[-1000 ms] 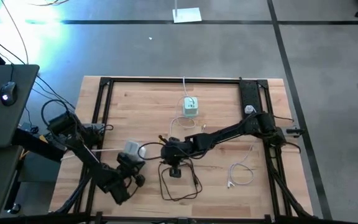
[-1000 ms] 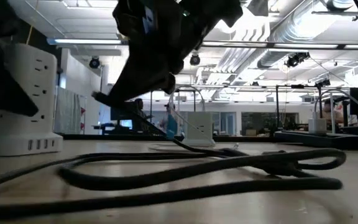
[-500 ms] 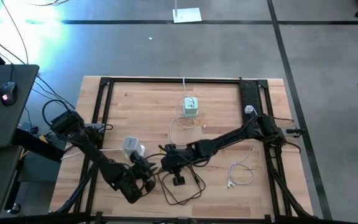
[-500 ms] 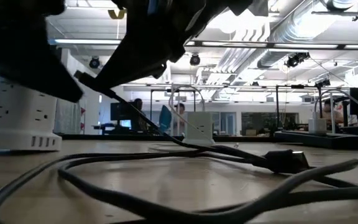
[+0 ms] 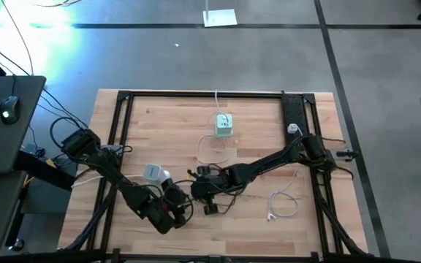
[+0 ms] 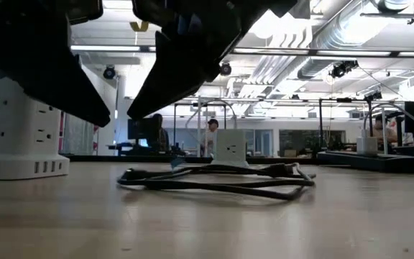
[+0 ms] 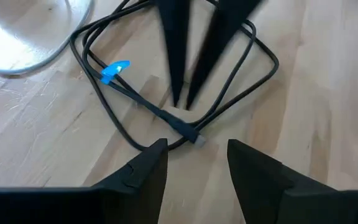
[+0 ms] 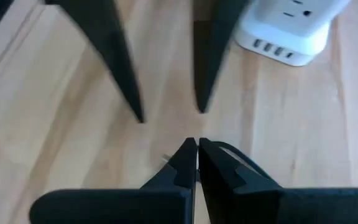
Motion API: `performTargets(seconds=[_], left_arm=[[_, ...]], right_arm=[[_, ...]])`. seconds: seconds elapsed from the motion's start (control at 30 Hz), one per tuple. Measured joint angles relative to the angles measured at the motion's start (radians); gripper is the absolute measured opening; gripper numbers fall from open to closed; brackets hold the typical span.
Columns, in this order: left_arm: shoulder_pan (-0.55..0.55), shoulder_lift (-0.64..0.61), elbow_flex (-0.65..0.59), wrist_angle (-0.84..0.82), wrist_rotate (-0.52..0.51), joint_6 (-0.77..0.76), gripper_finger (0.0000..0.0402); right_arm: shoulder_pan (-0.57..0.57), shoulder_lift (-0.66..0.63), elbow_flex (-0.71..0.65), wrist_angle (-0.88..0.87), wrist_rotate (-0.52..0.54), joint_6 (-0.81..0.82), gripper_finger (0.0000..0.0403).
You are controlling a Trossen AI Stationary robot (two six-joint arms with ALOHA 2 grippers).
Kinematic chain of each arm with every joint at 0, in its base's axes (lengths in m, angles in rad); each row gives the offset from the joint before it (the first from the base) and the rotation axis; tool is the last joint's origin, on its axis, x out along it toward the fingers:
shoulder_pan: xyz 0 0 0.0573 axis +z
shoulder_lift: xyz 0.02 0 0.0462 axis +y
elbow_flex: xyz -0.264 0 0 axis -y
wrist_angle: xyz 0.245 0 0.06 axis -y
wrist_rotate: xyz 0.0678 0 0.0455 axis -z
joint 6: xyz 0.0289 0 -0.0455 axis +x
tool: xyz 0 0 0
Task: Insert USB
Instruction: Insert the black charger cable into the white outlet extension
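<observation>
Since a second ago my left gripper [image 7: 194,162] has spread over the black USB cable [image 7: 166,115], looped on the table [image 5: 254,117], blue-tagged, silver-tipped; my right gripper [image 8: 196,158] is pressed shut.

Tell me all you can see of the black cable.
The black cable is thin and rubbery-looking, lying in loose overlapping loops flat on the wooden table. A blue tie wraps one strand. Its small metal-tipped plug rests on the wood just ahead of the open left hand, which is not touching it.
</observation>
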Motion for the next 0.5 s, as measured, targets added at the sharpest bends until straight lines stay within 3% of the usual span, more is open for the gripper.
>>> performTargets(seconds=[0.13,0.33,0.5], left_arm=[[0.011,0.0,0.0,-0.01,0.03,-0.006,0.0143],[-0.014,0.0,0.0,-0.017,0.083,-0.006,0.0143],[-0.059,0.0,0.0,-0.025,0.09,-0.035,0.0143]], right_arm=[[-0.002,0.0,0.0,-0.023,-0.013,-0.058,0.0001],[-0.014,0.0,0.0,-0.088,-0.138,-0.363,0.0005],[-0.046,0.012,0.0,-0.102,-0.158,-0.566,0.0051]])
